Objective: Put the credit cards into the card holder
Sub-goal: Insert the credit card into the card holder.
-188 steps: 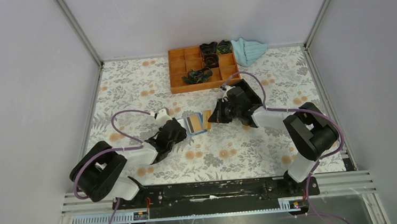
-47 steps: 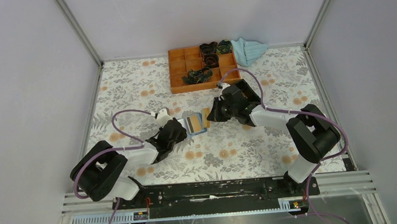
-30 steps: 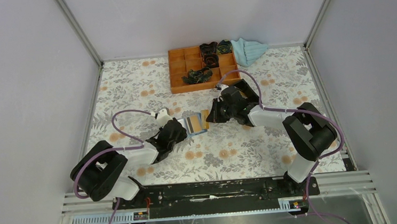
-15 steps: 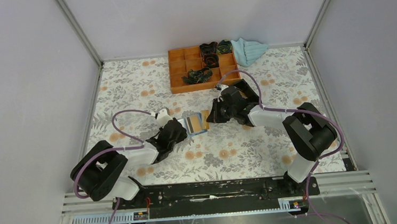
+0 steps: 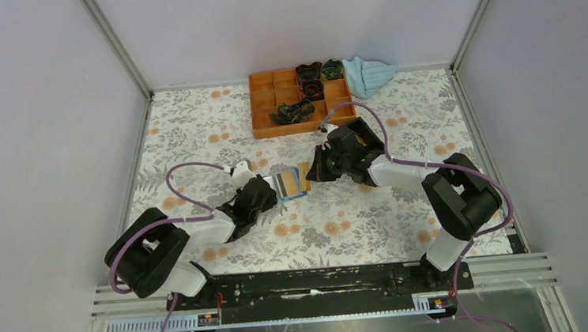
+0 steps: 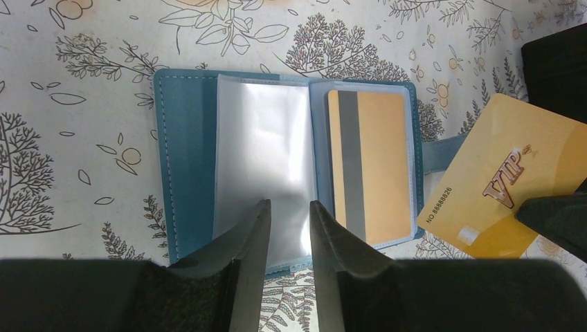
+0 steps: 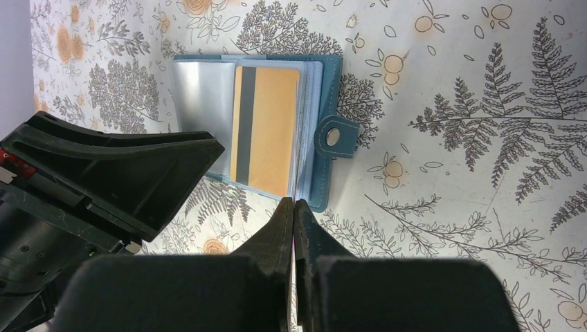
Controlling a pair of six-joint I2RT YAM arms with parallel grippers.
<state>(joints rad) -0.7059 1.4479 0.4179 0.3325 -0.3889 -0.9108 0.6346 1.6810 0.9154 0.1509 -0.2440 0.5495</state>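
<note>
While it lies open on the worktop [image 6: 83,104], card holder [image 6: 187,152]: near edge straddled by slightly parted left tool [image 6: 289,214].
Right tool [image 7: 294,207]: clamped on VIP credit card [image 6: 516,183], beside holder.
Risk: tilted card jammed against sleeve mouth, holder shoved.

The desk [image 5: 193,134] is white with grey leaves and orange flowers. The card holder [image 6: 187,138] is teal blue with pale stitches, and its sleeves are clear and shiny. The tucked card [image 6: 377,166] is orange-gold with a dark grey stripe. The loose card [image 6: 512,180] is yellow-gold with red-brown VIP letters. At the desk's far edge, the tray [image 5: 264,97] is orange and the cloth [image 5: 367,74] is light blue. The left fingers [image 6: 249,249] and right fingers [image 7: 273,238] are black.
</note>
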